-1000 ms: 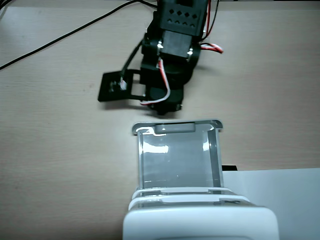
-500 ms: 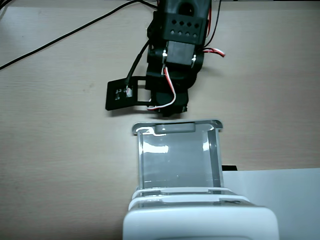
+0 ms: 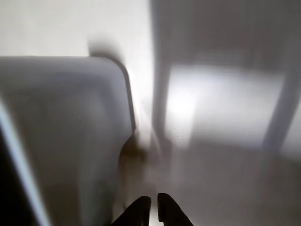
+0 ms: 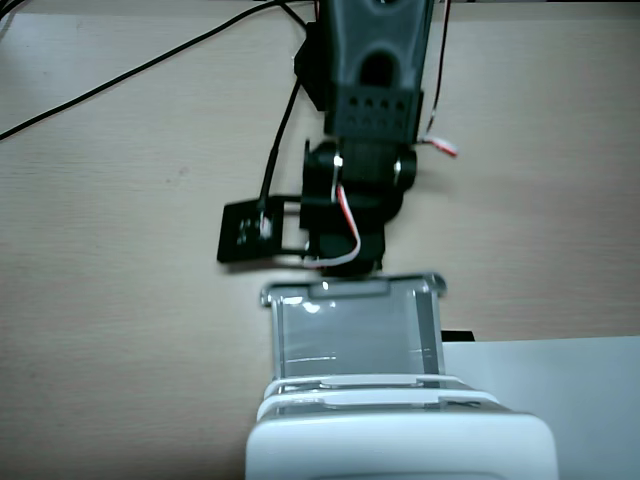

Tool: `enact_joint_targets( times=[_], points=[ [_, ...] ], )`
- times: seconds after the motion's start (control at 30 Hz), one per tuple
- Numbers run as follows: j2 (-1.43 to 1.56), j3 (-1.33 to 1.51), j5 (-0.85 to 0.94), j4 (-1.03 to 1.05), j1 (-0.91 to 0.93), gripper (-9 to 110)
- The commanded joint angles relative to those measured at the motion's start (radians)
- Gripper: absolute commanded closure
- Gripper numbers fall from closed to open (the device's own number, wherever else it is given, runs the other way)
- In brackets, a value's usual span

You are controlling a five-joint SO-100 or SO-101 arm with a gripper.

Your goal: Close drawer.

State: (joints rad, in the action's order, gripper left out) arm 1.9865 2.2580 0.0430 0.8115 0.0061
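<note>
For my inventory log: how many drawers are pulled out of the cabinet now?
1. The clear drawer sticks out from the top of the white cabinet in the fixed view, toward the arm. Any drawers lower down would be hidden below the cabinet top.

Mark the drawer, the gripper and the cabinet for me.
drawer (image 4: pixel 350 330): fixed view, clear tray floor.
gripper (image 3: pixel 154 205): wrist view, between the dark fingertips.
cabinet (image 4: pixel 400 445): fixed view, white top edge.

White cabinet body (image 4: pixel 400 445), white sheet (image 4: pixel 560 375), black cables (image 4: pixel 150 65) on wooden table (image 4: pixel 110 300).
</note>
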Motion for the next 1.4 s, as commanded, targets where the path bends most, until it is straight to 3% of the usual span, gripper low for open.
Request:
enact_joint_targets(
  times=[0.0,0.37,0.63,1.37],
  points=[
    [-0.117,-0.206,-0.011,-0.015,-0.003,101],
    [-0.405,-0.584,0.026,0.021,-0.017,101],
    [-0.379,-0.592,0.054,0.103,-0.015,101],
    [0.173,-0.008,0.109,0.241,0.15,101]
  ],
)
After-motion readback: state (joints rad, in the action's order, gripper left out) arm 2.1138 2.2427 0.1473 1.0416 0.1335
